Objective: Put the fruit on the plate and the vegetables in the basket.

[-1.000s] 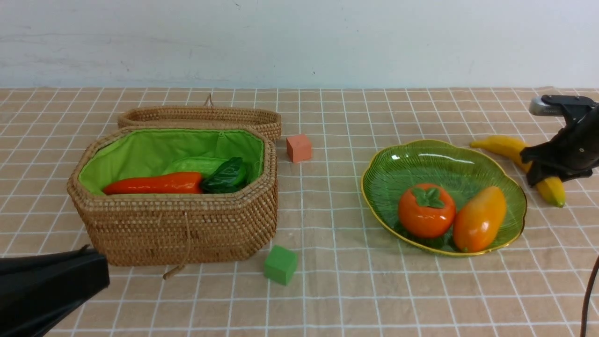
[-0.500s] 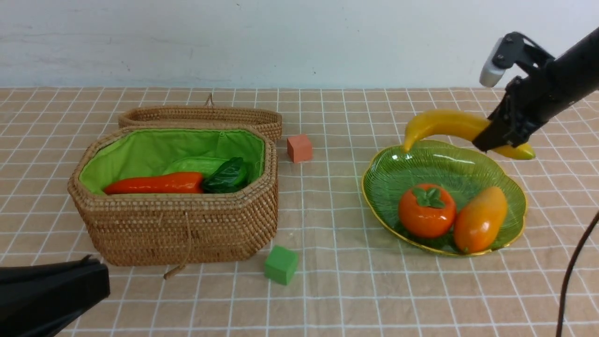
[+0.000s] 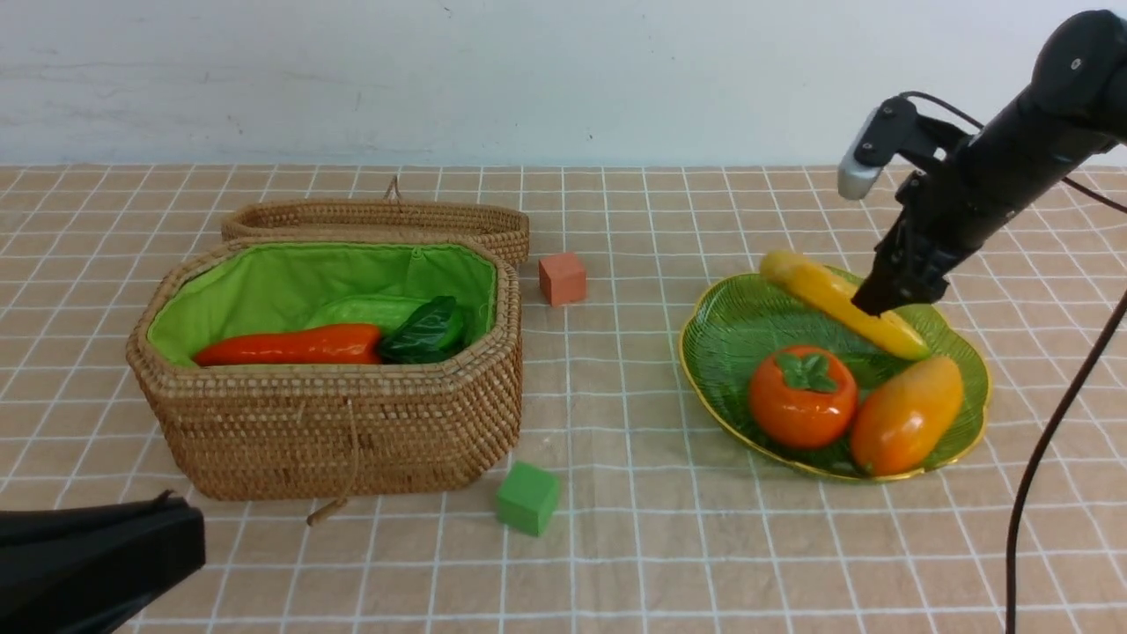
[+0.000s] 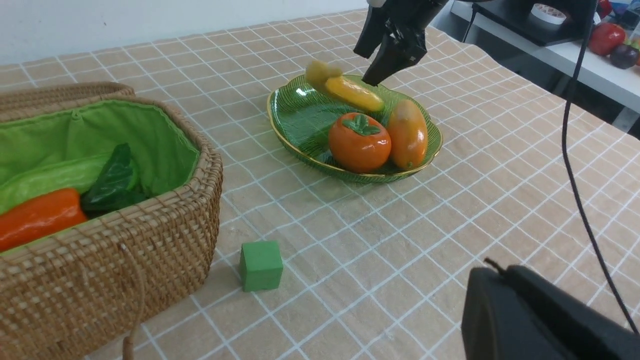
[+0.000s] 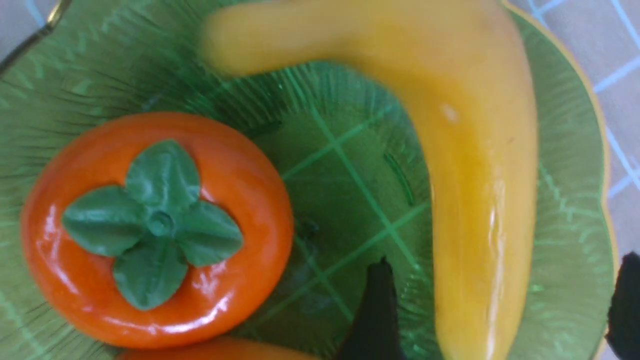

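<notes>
The yellow banana [image 3: 832, 298] lies slanted over the back of the green glass plate [image 3: 735, 330], behind the persimmon [image 3: 801, 396] and the mango [image 3: 905, 412]. My right gripper [image 3: 880, 304] hangs just above it and is open. In the right wrist view the banana [image 5: 475, 175] runs between the two fingertips with a gap on each side. The wicker basket [image 3: 335, 431] at the left holds the orange-red pepper [image 3: 290, 345], the light green cucumber [image 3: 365, 310] and dark green leaves [image 3: 427, 330]. My left gripper [image 4: 492, 274] is shut and empty, high at the near left.
The basket's lid [image 3: 379, 220] lies open behind it. An orange cube [image 3: 563, 278] sits between basket and plate, and a green cube [image 3: 527, 498] lies in front of the basket's right corner. The right arm's black cable [image 3: 1039, 458] hangs at the right edge.
The right gripper carried the banana from the table right of the plate up and over onto the plate, then opened its jaws. The left arm stayed put.
</notes>
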Tool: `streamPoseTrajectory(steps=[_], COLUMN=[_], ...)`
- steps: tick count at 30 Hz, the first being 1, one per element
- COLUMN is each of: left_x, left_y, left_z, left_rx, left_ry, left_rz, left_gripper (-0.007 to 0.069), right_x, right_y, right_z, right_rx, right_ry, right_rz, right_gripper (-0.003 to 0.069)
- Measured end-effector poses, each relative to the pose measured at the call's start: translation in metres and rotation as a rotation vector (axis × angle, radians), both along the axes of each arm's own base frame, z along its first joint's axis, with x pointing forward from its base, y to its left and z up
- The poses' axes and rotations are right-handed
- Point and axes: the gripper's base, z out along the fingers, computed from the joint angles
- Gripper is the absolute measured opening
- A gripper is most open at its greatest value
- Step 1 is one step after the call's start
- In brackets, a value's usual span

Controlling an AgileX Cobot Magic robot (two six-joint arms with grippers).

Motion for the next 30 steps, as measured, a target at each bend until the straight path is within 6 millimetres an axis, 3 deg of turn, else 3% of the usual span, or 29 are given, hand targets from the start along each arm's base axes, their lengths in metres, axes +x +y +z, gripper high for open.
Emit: streamPoseTrajectory(steps=[2, 4, 5, 6, 7, 8, 11, 12, 15, 21, 24, 25, 26, 27, 28, 30], left_x=[0.001, 0.001, 0.001, 0.001, 0.001, -0.002, -0.013, -0.019, -0.031, -0.040, -0.038, -0.037, -0.036, -0.036, -0.035, -0.035], left_y=[0.001, 0.001, 0.001, 0.002, 0.002, 0.005, 0.015, 0.019, 0.029, 0.039, 0.038, 0.037, 0.037, 0.037, 0.036, 0.036], left_z=[0.000, 0.001, 0.001, 0.003, 0.003, 0.005, 0.002, -0.004, -0.024, -0.060, -0.069, -0.070, -0.075, -0.075, -0.079, -0.082], left_rx=[0.016, 0.030, 0.028, 0.019, 0.017, 0.008, -0.024, -0.043, -0.085, -0.123, -0.111, -0.110, -0.096, -0.094, -0.085, -0.078], left_ry=[-0.016, -0.035, -0.036, -0.057, -0.059, -0.089, -0.139, -0.151, -0.185, -0.305, -0.291, -0.289, -0.281, -0.279, -0.269, -0.262], left_rz=[0.003, 0.007, 0.007, 0.011, 0.011, 0.015, 0.020, 0.022, 0.028, 0.051, 0.051, 0.050, 0.051, 0.051, 0.050, 0.050], left_gripper=[-0.0002, -0.0002, -0.0002, -0.0002, -0.0002, -0.0002, -0.0001, -0.0001, -0.0001, 0.0003, 0.0005, 0.0005, 0.0005, 0.0005, 0.0006, 0.0006], right_x=[-0.008, -0.025, -0.028, -0.043, -0.044, -0.059, -0.087, -0.099, -0.133, -0.224, -0.261, -0.263, -0.283, -0.286, -0.308, -0.321], right_y=[0.000, 0.001, 0.001, 0.002, 0.002, 0.001, -0.005, -0.007, -0.009, -0.004, -0.001, -0.001, 0.000, 0.000, 0.001, 0.001], right_z=[0.014, 0.043, 0.049, 0.071, 0.074, 0.098, 0.122, 0.126, 0.123, 0.096, 0.083, 0.085, 0.076, 0.075, 0.067, 0.065], right_rx=[0.029, 0.078, 0.086, 0.115, 0.119, 0.151, 0.199, 0.209, 0.220, 0.246, 0.266, 0.270, 0.279, 0.280, 0.298, 0.317], right_ry=[0.023, 0.053, 0.052, 0.061, 0.059, 0.037, 0.025, 0.034, 0.083, 0.214, 0.248, 0.239, 0.260, 0.260, 0.258, 0.232], right_rz=[-0.057, -0.136, -0.150, -0.195, -0.202, -0.252, -0.342, -0.376, -0.436, -0.487, -0.499, -0.497, -0.516, -0.519, -0.553, -0.576], right_gripper=[0.0560, 0.0474, 0.0464, 0.0361, 0.0361, 0.0237, 0.0035, 0.0003, -0.0006, 0.0008, 0.0011, 0.0012, 0.0015, 0.0015, 0.0018, 0.0018])
